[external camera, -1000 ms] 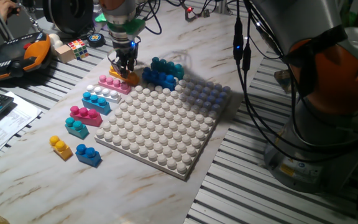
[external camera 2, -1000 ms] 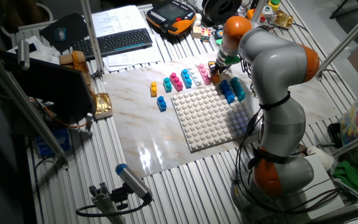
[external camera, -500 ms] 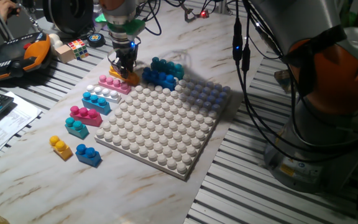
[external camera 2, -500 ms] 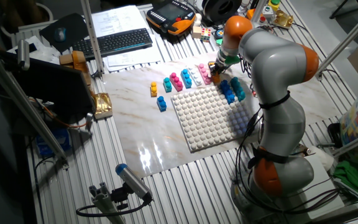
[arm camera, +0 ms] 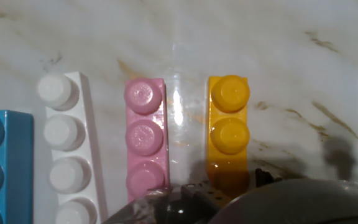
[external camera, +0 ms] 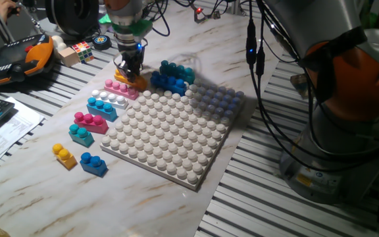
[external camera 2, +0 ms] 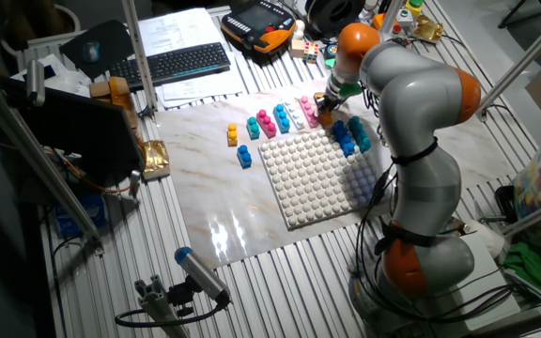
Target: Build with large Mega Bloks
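Orange-yellow brick [arm camera: 229, 127]: on the counter [arm camera: 303, 56], beside the pink brick [arm camera: 145, 140] and white brick [arm camera: 64, 149], at the baseplate's [external camera: 170, 135] far corner. My gripper [external camera: 130, 66] sits low over it, seemingly to grasp; whether it is closed, I cannot tell.

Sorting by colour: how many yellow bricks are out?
2. One yellow brick at the row's near end beside a blue brick; the other at the far end under the gripper, next to the pink brick. The arm may hide more.
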Controlling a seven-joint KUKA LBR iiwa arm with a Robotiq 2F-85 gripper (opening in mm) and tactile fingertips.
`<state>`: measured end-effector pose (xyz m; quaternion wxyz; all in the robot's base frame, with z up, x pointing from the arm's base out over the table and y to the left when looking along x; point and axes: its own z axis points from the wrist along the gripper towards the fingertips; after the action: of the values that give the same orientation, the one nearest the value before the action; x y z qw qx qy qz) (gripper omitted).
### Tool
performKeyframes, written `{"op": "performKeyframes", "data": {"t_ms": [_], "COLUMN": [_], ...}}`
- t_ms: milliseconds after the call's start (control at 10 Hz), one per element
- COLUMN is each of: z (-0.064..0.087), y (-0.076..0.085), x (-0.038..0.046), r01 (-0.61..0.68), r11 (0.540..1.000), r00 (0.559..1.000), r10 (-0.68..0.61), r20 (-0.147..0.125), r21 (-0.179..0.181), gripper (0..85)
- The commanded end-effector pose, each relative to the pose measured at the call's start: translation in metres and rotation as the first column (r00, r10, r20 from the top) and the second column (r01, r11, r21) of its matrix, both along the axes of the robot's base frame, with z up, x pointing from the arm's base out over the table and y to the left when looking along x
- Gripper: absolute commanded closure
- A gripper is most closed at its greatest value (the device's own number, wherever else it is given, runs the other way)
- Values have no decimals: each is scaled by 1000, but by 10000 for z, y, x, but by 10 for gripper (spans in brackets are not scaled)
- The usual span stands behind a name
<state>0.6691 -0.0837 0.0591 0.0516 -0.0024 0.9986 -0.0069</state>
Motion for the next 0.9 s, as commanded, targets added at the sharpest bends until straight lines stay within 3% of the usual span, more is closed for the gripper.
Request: {"op": "performKeyframes", "data": {"t_ms": [0, 200, 400, 600, 800], "z": [119, 381, 574, 641, 621], "y": [13, 110, 275, 386, 475], "x": [-15, -108, -290, -463, -673], "r01": [8, 27, 45, 27, 13], "r11": [1000, 1000, 999, 1000, 1000], "r00": [1000, 999, 998, 998, 999], "r10": [-8, -27, -46, -28, -14], "r20": [-4, -19, -32, -48, -40], "r21": [-1, -7, -12, -14, -11], "gripper": [840, 840, 840, 840, 840]}}
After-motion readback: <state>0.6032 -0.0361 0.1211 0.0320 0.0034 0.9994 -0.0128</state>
